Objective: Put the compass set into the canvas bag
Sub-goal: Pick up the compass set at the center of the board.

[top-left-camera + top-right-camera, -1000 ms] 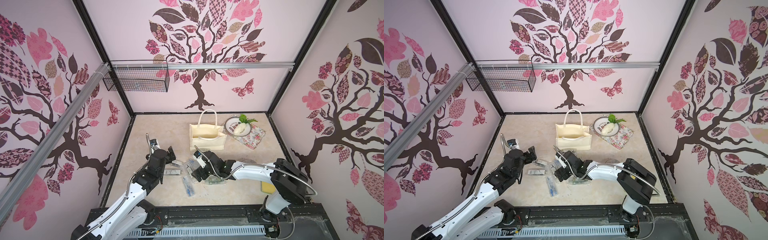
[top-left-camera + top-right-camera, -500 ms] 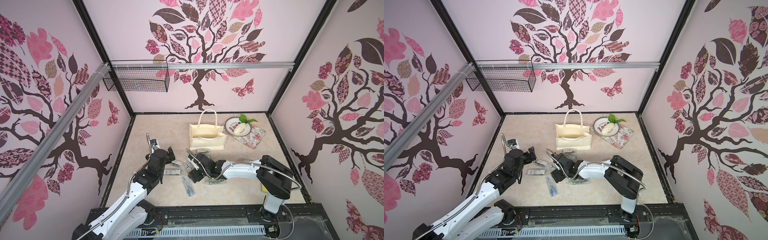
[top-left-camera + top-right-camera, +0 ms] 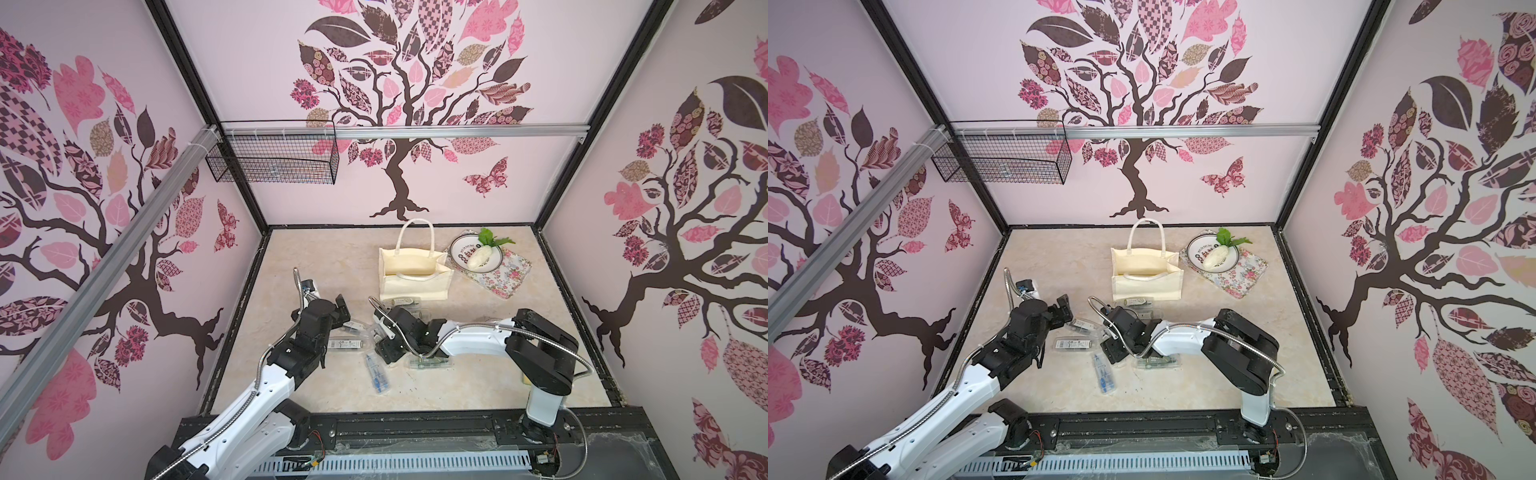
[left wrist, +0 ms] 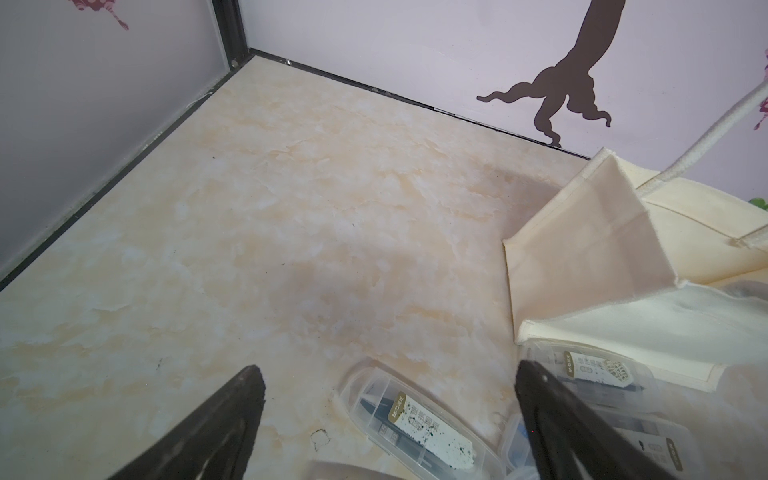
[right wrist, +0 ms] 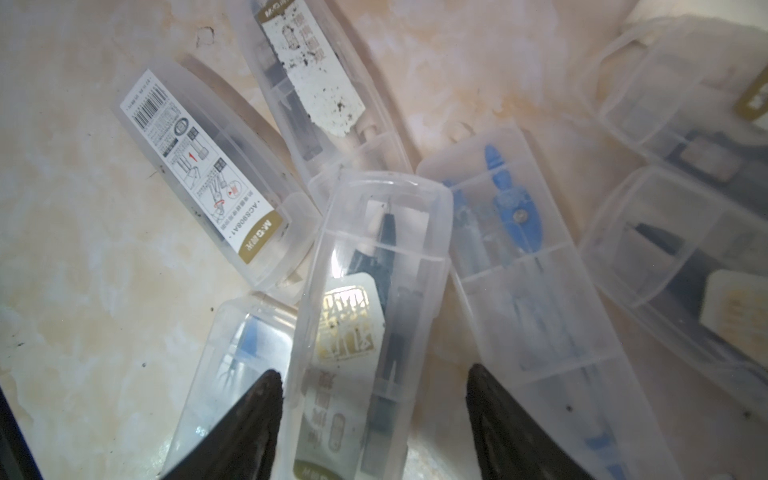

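Nearest in, the right gripper hangs over the heap of clear cases, its fingers spread astride the topmost compass set. One side is not yet touching, and it looks lined up along the case for a clean pinch. Nearby, the left gripper hovers wide open and empty. Beyond them the canvas bag stands mouth-up, ready to receive.

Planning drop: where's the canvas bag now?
In both top views, canvas bag stands far centre, floral tray to its right, clear case at its near side.
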### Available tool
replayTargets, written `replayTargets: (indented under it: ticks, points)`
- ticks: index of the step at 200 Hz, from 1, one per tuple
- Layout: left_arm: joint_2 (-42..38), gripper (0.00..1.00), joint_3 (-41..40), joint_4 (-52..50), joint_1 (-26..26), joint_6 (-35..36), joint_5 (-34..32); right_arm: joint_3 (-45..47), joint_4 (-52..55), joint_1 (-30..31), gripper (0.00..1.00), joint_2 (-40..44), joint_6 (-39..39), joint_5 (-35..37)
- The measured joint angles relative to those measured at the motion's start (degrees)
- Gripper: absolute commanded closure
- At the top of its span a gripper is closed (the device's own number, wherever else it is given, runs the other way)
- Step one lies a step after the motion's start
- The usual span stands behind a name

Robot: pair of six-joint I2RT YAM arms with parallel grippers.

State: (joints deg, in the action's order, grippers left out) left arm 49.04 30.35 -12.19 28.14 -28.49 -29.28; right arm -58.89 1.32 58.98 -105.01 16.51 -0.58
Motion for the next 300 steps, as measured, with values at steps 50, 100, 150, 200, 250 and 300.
replayTargets:
  ticks: [50, 100, 150, 200, 250, 300]
  points:
    - [0.74, 0.03, -0.50, 0.33, -0.04, -0.02, 0.00, -1.01, 0.02, 0.59, 0.34, -1.60, 0.20, 0.57]
    - [0.85, 0.03, -0.59, 0.57, -0.04, 0.00, 0.00, -1.46, 0.66, 0.61, 0.39, -1.86, 0.17, 4.83]
    - [1.62, 0.03, -0.59, 1.01, -0.11, -0.04, 0.04, 0.26, 1.11, 0.74, 0.39, -1.70, -0.50, 9.18]
    - [2.43, 0.03, -0.59, 1.46, -0.15, -0.11, 0.07, 1.55, 0.02, 0.79, 0.37, -1.16, -1.81, 9.29]
    - [2.23, 0.03, -0.66, 1.90, -0.15, -0.26, 0.07, 1.57, 0.07, 0.79, 0.40, -1.16, -2.58, 9.29]
    - [1.84, 0.03, -1.22, 2.16, -0.15, -0.52, 0.07, 1.64, 0.15, 0.79, 0.48, -0.96, -4.35, 8.52]
